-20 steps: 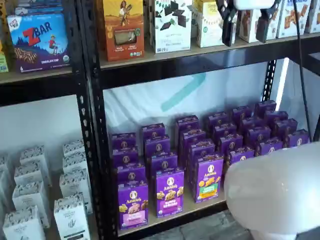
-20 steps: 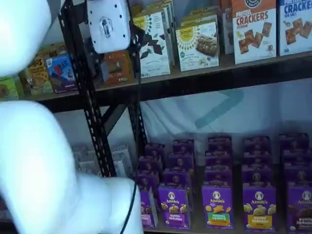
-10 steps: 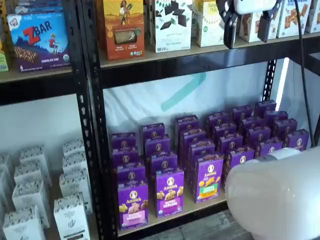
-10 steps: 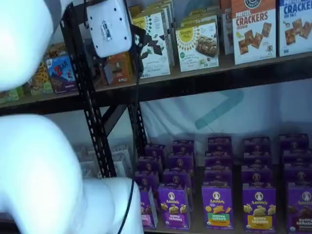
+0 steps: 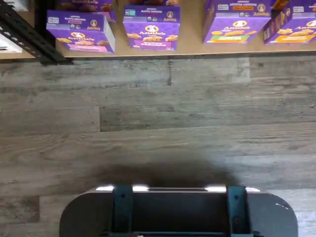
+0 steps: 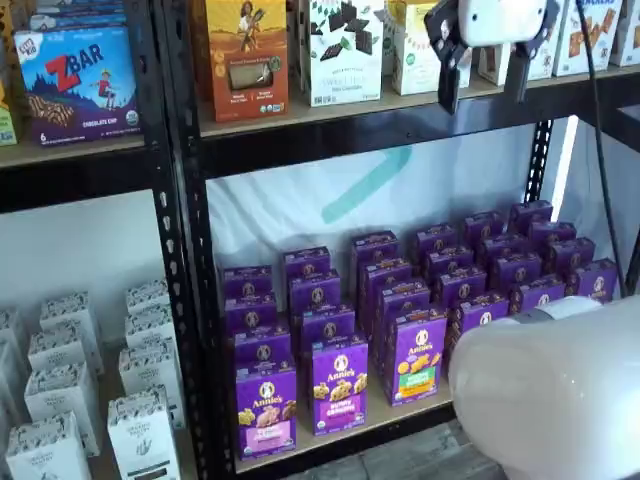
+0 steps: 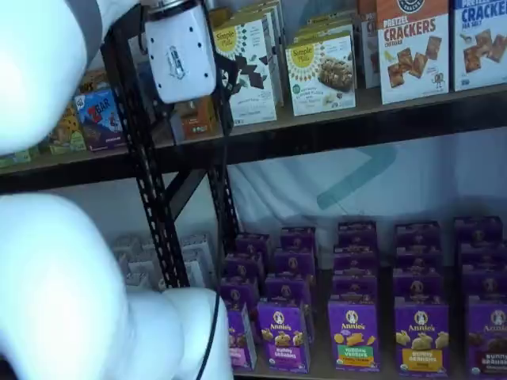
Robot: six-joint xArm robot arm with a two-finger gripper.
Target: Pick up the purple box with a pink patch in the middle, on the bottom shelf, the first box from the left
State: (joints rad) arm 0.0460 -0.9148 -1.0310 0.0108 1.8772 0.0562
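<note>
The purple box (image 6: 266, 410) with a pink band stands upright at the front left end of the bottom shelf (image 6: 400, 416). It also shows in the wrist view as the purple box (image 5: 81, 32) on the shelf board (image 5: 192, 48). In a shelf view the purple box (image 7: 240, 342) is partly hidden behind my white arm. My gripper (image 6: 483, 97) hangs high in front of the upper shelf, far above and to the right of the box. It is open and empty, with a plain gap between the two black fingers. Its white body (image 7: 181, 52) shows in a shelf view.
More purple cartons fill the bottom shelf in rows, among them one with a green band (image 6: 415, 358). White cartons (image 6: 140, 432) stand in the left bay past a black upright (image 6: 185, 250). My white arm (image 6: 550, 390) blocks the lower right. Cracker and snack boxes (image 7: 409, 47) line the upper shelf.
The gripper has drifted slightly left in front of the upper shelf and stayed open. The arm's white link has shifted a little. No box has moved.
</note>
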